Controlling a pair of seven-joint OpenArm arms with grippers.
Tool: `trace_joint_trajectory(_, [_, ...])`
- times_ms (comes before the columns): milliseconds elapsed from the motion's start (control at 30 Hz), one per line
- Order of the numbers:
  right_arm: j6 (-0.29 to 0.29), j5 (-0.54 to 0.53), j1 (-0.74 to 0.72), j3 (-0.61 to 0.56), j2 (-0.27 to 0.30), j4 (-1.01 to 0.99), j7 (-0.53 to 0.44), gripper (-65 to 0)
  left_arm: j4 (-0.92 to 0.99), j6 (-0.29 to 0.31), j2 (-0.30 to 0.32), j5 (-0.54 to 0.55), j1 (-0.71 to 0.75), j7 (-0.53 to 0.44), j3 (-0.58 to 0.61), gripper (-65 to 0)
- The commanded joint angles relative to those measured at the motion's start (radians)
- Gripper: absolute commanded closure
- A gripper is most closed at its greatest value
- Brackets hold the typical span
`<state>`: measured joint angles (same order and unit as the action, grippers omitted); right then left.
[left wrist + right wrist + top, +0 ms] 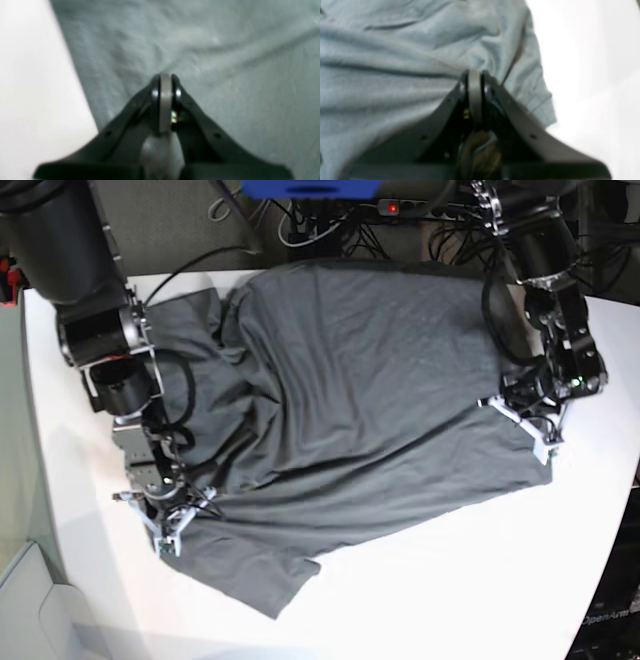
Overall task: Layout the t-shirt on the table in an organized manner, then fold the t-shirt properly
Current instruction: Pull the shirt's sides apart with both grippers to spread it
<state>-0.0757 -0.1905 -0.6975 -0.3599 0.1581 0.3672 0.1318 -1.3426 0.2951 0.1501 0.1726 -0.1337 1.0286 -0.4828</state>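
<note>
The dark grey t-shirt (350, 400) lies spread and wrinkled on the white table (450, 580), with long creases running between my two grippers. My left gripper (522, 418) sits at the shirt's right edge. In the left wrist view its jaws (165, 77) are shut, and the cloth (225, 62) puckers toward the tip, close to the bare table (30, 75). My right gripper (172, 518) is at the shirt's lower left edge. Its jaws (475, 73) are also shut, and folds of the shirt (382, 75) converge there, near a sleeve hem and the table (595, 62).
A blue box (300, 188) and a power strip with cables (400, 208) lie beyond the table's far edge. White tabletop shows in front of the shirt and at the right. The table's rounded left edge (40, 480) is near the right arm.
</note>
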Motion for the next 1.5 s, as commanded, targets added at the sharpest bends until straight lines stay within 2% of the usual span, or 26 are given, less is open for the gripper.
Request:
trace_joint_trajectory(0, [-0.016,0.001,-0.003,0.003,0.016,-0.009,0.073,0.0,-0.016,0.0,0.012,0.006,-0.028,-0.015,0.0,-0.4])
trace_joint_trajectory(200, [-0.016,0.001,-0.038,0.005,0.041,-0.007,0.061,0.0,-0.033,0.0,0.035,0.014,-0.076,-0.004,0.0,-0.4])
trace_joint_trajectory(300, [-0.014,0.001,-0.061,0.003,0.042,0.017,0.067,0.0,-0.128,-0.001,0.032,0.014,-0.068,0.008,0.0,-0.4])
trace_joint_trajectory(400, [-0.013,0.001,-0.063,0.005,0.054,0.079,0.068,0.0,-0.217,-0.001,0.026,0.014,-0.067,0.097,0.0,-0.4])
trace_joint_trajectory(467, [-0.011,0.001,-0.058,0.005,0.057,0.134,0.088,0.0,-0.252,0.0,-0.001,0.012,-0.06,0.143,0.0,-0.4])
trace_joint_trajectory(567, [-0.009,0.0,-0.037,0.006,0.057,0.234,0.144,0.0,-0.291,0.0,-0.016,0.012,-0.007,0.164,0.0,-0.4])
trace_joint_trajectory(700, [-0.009,0.0,0.048,0.006,0.059,0.43,0.18,0.0,-0.303,0.0,-0.066,0.012,0.078,0.16,0.008,-0.4])
trace_joint_trajectory(867, [-0.009,0.0,0.2,0.008,0.059,0.752,0.323,0.0,-0.305,0.0,-0.119,0.014,0.176,0.16,0.009,-0.4])
trace_joint_trajectory(1033, [-0.009,0.003,0.322,0.054,0.024,0.972,0.417,0.0,-0.291,0.0,-0.152,0.005,0.211,0.157,0.009,-0.4])
trace_joint_trajectory(1200, [-0.009,0.003,0.398,0.085,0.004,1.105,0.495,0.0,-0.148,-0.003,-0.125,0.003,0.2,0.006,0.009,-0.4])
trace_joint_trajectory(1333, [-0.009,0.004,0.444,0.085,0.008,1.174,0.533,0.0,0.033,-0.006,-0.057,0.003,0.121,-0.087,0.009,-0.4])
trace_joint_trajectory(1467, [-0.009,0.007,0.465,0.085,0.024,1.208,0.579,0.0,0.237,-0.004,0.046,0.003,-0.004,-0.163,0.009,-0.4])
